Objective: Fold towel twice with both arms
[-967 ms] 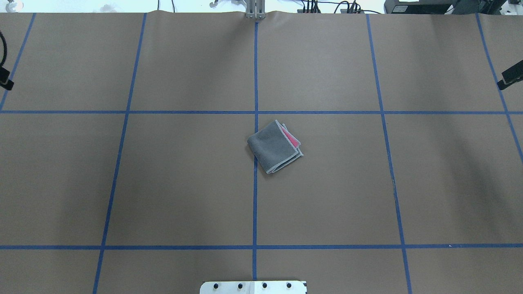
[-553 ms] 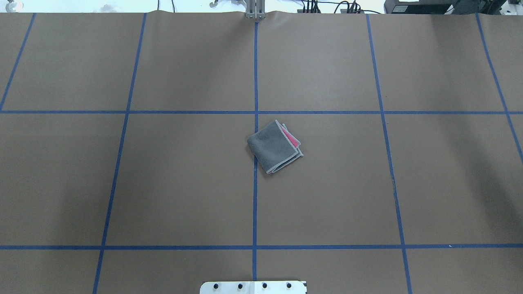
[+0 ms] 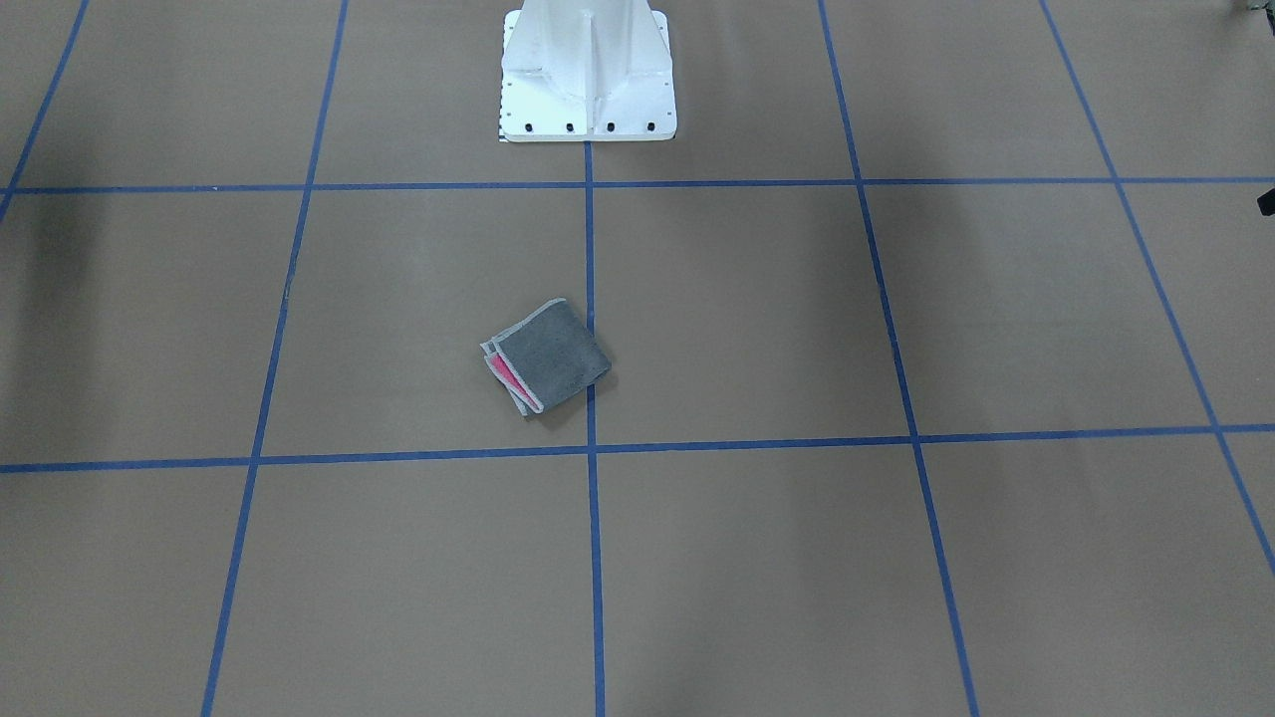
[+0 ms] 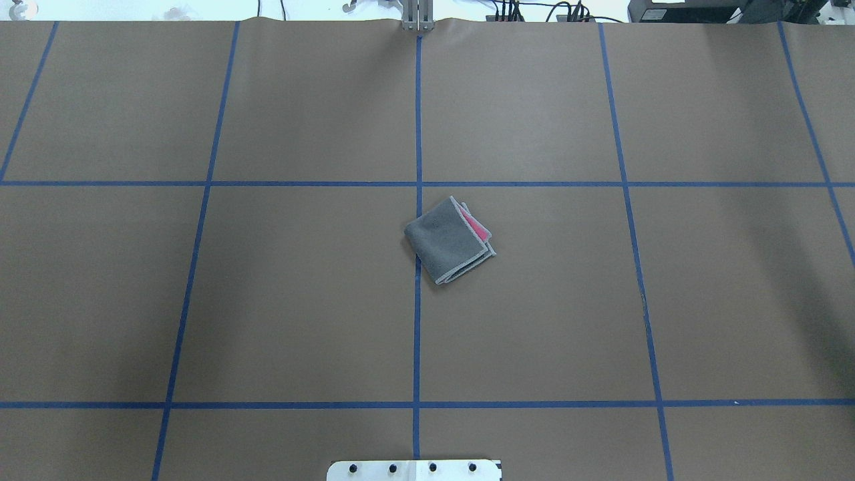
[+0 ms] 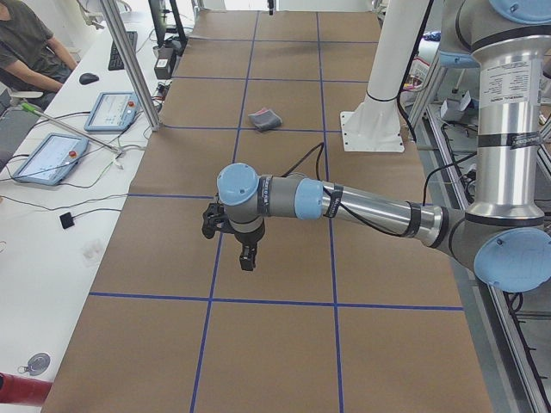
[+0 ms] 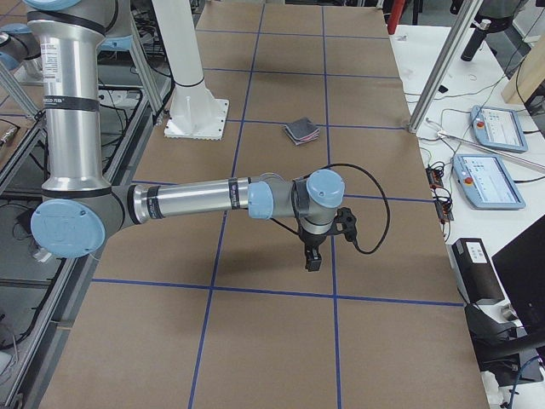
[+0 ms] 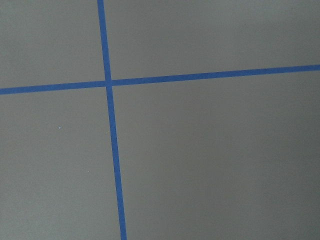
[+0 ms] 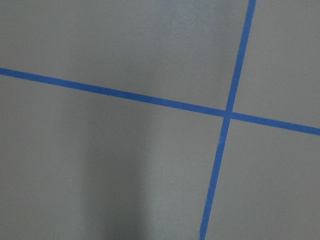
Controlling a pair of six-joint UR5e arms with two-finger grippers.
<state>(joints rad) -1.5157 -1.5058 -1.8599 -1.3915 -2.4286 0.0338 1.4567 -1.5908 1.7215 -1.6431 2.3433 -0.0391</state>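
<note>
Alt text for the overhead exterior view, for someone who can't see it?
A folded towel, dark grey side up with pink showing along its right edge, lies mid-table on brown paper, overlapping the central blue tape line.

a robotics lab: a table [image 4: 300,300] papered brown and gridded with blue tape [image 4: 418,120], a white arm pedestal [image 3: 586,70] bolted on it, teach pendants [image 5: 110,110] and a keyboard [image 5: 118,50] alongside, aluminium framing posts [image 5: 131,64].
</note>
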